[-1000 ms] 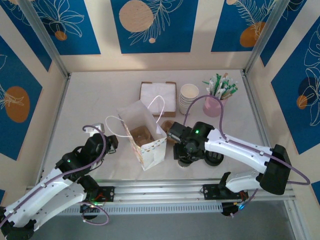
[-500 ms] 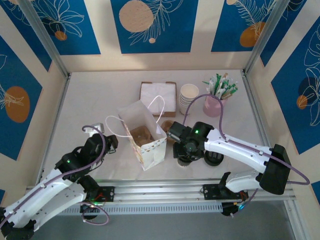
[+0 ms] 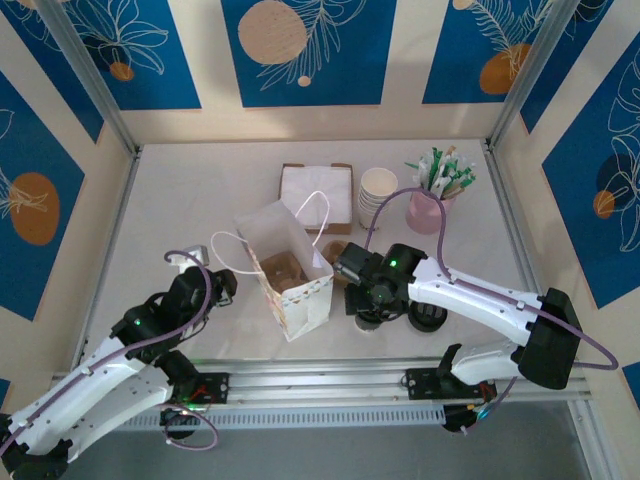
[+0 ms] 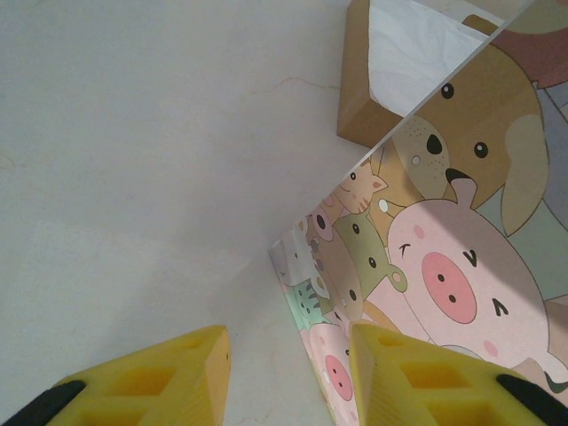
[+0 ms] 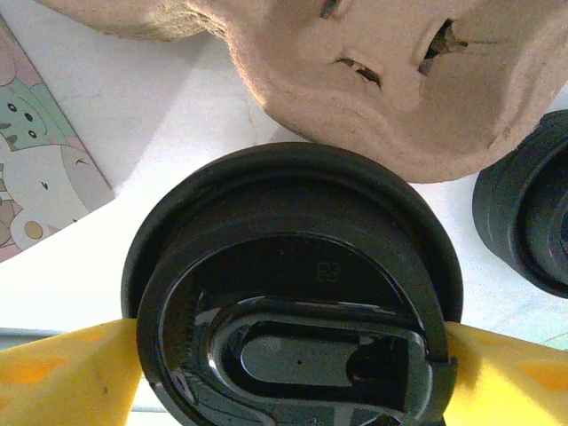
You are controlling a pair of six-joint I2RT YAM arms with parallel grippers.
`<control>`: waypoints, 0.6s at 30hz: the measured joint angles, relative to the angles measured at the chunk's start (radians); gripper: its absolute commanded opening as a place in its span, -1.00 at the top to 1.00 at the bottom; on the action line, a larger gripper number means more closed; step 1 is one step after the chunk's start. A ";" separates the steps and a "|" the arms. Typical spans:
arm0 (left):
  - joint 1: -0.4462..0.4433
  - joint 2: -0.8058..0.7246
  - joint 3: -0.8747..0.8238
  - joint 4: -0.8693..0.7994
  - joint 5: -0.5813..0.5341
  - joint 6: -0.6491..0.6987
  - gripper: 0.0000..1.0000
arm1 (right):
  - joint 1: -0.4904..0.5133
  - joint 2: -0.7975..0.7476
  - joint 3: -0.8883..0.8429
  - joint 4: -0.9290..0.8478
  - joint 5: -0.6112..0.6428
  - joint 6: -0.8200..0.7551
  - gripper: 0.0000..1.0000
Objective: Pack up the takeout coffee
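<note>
The takeout coffee (image 5: 293, 293) stands on the table with its round black lid toward the right wrist camera. My right gripper (image 5: 291, 330) straddles it, and the yellow fingers (image 5: 80, 373) sit against both sides just under the lid rim. From above, the right gripper (image 3: 372, 308) hangs over the cup, right of the paper bag (image 3: 295, 285). A brown cup carrier (image 3: 283, 268) lies inside the bag. My left gripper (image 4: 288, 346) is partly open well above the table at the bag's printed corner (image 4: 444, 266), holding nothing. From above, the left gripper (image 3: 222, 285) is left of the bag.
A second brown carrier (image 5: 399, 80) lies just beyond the cup. A loose black lid (image 3: 428, 318) rests to its right. At the back stand a napkin box (image 3: 317, 195), a stack of lidless cups (image 3: 377, 195) and a pink holder of sticks (image 3: 432, 210).
The right gripper has shifted very slightly over the cup. The left arm and the bag have stayed put.
</note>
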 measured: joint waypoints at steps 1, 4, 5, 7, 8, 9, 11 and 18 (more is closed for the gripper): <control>0.000 0.000 0.000 0.000 0.000 0.000 0.20 | -0.001 0.000 0.000 0.000 0.001 -0.003 -0.69; 0.000 0.000 0.000 0.000 0.001 0.000 0.20 | -0.003 0.000 0.000 0.003 0.006 -0.011 -0.70; 0.000 0.000 0.000 0.001 0.003 0.000 0.20 | -0.003 0.000 0.000 0.003 0.008 -0.013 -0.72; 0.000 0.000 0.000 0.005 0.003 0.000 0.20 | -0.003 0.000 0.000 0.005 0.013 -0.017 -0.75; 0.000 0.000 0.000 0.006 0.003 0.000 0.20 | -0.003 0.000 0.000 0.006 0.015 -0.017 -0.77; 0.000 0.000 0.000 0.007 0.003 0.000 0.20 | -0.004 0.000 0.000 0.008 0.016 -0.019 -0.78; 0.000 0.000 0.000 0.007 0.003 0.000 0.20 | -0.005 0.001 0.000 0.008 0.020 -0.021 -0.78; 0.000 0.000 -0.002 0.008 0.007 -0.011 0.20 | -0.012 0.003 0.000 0.019 0.031 -0.029 -0.67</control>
